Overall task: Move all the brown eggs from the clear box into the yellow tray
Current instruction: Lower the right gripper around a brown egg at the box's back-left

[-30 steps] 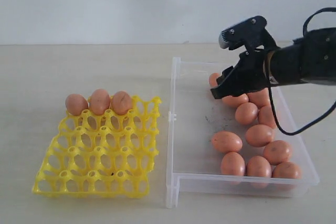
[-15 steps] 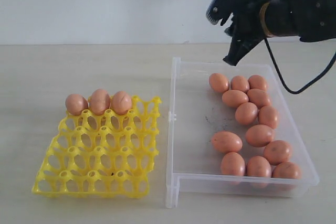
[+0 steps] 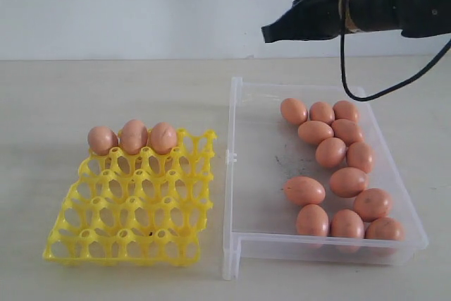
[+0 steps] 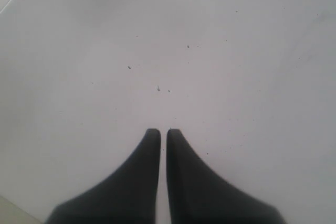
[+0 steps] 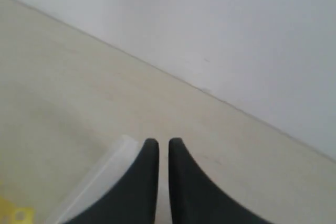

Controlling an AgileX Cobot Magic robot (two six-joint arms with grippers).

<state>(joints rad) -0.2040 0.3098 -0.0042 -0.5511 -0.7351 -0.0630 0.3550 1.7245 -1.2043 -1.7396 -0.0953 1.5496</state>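
Several brown eggs (image 3: 330, 151) lie along the right side of the clear box (image 3: 257, 167). Three more brown eggs (image 3: 133, 135) stand in the left part of the back row of the yellow tray (image 3: 127, 209), which lies to the left of the box. My right gripper (image 3: 268, 33) hangs high above the box's back edge, pointing left, shut and holding nothing. In the right wrist view that gripper (image 5: 163, 141) stands over a corner of the clear box (image 5: 105, 171), with a bit of the yellow tray (image 5: 13, 214) at the edge. My left gripper (image 4: 163, 130) is shut over a plain white surface and is out of the exterior view.
The box and the tray rest on a beige tabletop (image 3: 106, 89), with a white wall (image 3: 141, 5) behind it. A black cable (image 3: 366, 93) loops down from the right arm above the box's back right corner.
My right gripper rose from among the eggs at the back of the box to well above it, carrying no egg, and now points left. No egg has moved.
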